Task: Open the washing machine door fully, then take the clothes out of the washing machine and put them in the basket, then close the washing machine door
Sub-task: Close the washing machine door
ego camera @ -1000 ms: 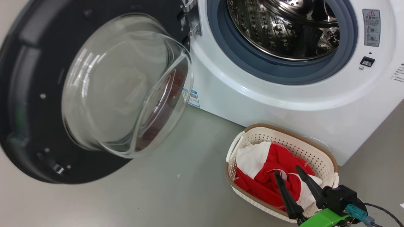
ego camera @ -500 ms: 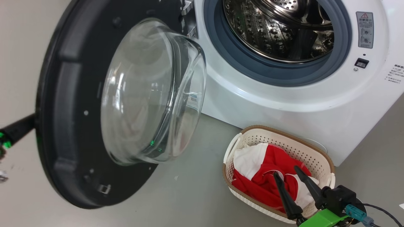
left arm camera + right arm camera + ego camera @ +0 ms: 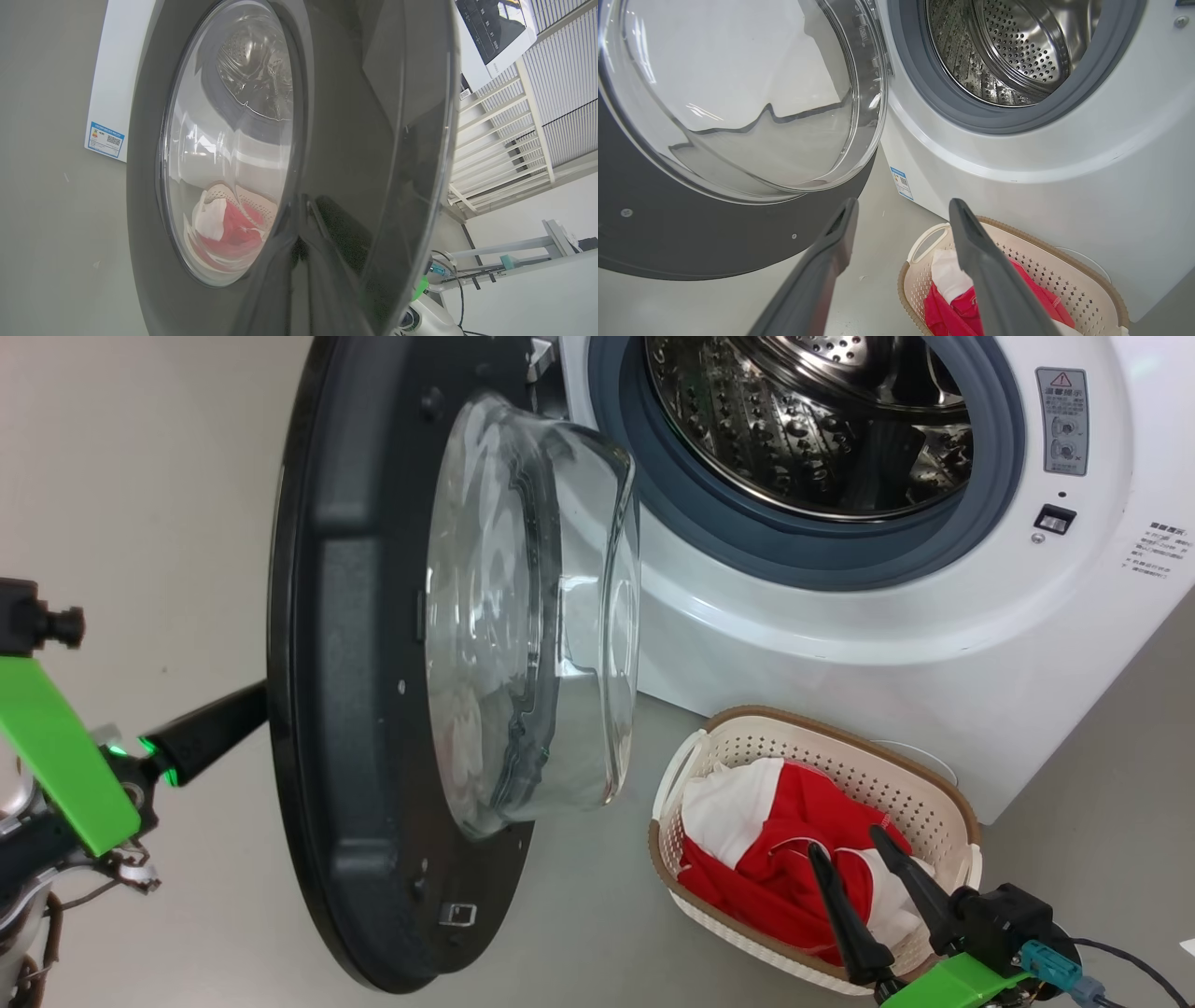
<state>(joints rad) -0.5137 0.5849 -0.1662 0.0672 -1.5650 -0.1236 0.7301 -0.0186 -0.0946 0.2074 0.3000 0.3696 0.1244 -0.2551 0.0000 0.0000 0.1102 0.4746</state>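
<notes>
The washing machine door [image 3: 355, 709] stands about half open, its edge towards me and its glass bowl [image 3: 532, 616] facing the drum [image 3: 803, 429] of the white washing machine [image 3: 840, 644]. My left gripper [image 3: 245, 705] is shut, and its dark fingers press on the door's outer black rim [image 3: 355, 140]. The red and white clothes [image 3: 775, 859] lie in the cream basket [image 3: 840, 733] on the floor before the machine. My right gripper [image 3: 848, 842] hovers open just above the basket with nothing between its fingers [image 3: 831, 261]. No clothes show in the drum.
The grey floor [image 3: 579, 915] runs under the door and around the basket. A latch socket [image 3: 1053, 518] sits right of the machine's opening, and a blue label [image 3: 901, 183] at its lower corner. White slatted railings [image 3: 514, 130] stand beyond the door's outer side.
The door has swung a good way towards the machine. My left gripper has come into the head view behind it. The right gripper, basket and clothes have stayed put.
</notes>
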